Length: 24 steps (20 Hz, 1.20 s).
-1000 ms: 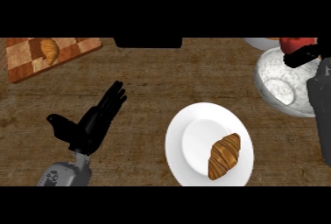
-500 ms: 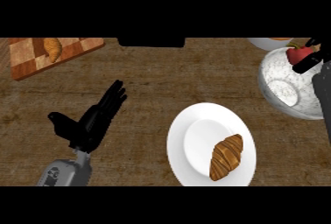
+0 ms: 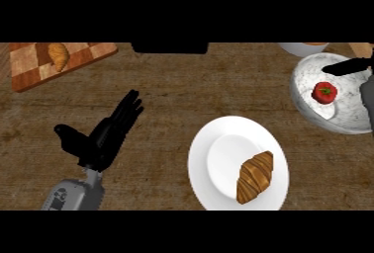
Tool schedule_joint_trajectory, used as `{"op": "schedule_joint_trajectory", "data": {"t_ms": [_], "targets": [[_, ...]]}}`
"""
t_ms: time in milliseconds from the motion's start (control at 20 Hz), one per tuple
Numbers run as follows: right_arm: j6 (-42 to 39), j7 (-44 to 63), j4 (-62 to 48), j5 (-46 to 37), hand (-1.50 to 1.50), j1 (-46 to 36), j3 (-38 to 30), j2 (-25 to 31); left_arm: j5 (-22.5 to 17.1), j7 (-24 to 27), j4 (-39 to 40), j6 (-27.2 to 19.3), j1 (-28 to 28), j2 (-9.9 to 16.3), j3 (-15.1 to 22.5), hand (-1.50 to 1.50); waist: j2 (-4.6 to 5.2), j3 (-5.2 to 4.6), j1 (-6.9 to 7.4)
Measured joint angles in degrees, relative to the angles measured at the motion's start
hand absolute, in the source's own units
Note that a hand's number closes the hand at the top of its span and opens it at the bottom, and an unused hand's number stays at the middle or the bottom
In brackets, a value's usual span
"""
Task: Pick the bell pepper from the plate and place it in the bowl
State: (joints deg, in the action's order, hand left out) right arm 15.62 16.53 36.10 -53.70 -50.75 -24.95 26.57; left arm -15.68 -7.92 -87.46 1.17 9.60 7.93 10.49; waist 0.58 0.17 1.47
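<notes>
Wooden tabletop (image 3: 190,94): red bell pepper (image 3: 324,92) sits inside the marbled bowl (image 3: 310,106). Right robot hand (image 3: 349,66) above it, seemingly empty; left robot hand (image 3: 104,133) rests spread wide.

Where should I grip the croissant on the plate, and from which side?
Take the croissant across its thick middle, coming down from above. It lies flat on the plate, long axis running upper right to lower left, so fingers should close across that narrower width. The tapered ends probably offer less to hold.
</notes>
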Motion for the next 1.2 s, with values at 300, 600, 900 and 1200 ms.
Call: {"op": "schedule_joint_trajectory", "data": {"t_ms": [300,600,900,1200], "targets": [[6.91,-13.1,9.02,12.81,-1.5,1.42,-7.76,-3.85,0.25,0.11,-0.85,-0.44,-1.72,0.13,-0.26,0.0,-0.8,-0.01,-1.62],[3.85,-19.77,26.79,22.71,-1.5,9.03,-8.62,-11.07,0.31,0.52,-1.18,-0.59,-4.12,0.58,-1.04,0.0,-1.7,-0.18,-3.74],[-0.73,-21.0,49.31,27.97,-1.5,22.3,-5.78,-18.96,0.51,1.28,-1.89,-1.33,-6.44,0.61,-1.77,0.0,-2.43,-0.28,-5.91],[-3.61,-21.61,69.44,31.25,1.5,40.05,0.68,-24.76,0.5,1.09,-2.59,-1.67,-7.31,0.86,-2.24,0.0,-2.76,-0.28,-7.47]]}}
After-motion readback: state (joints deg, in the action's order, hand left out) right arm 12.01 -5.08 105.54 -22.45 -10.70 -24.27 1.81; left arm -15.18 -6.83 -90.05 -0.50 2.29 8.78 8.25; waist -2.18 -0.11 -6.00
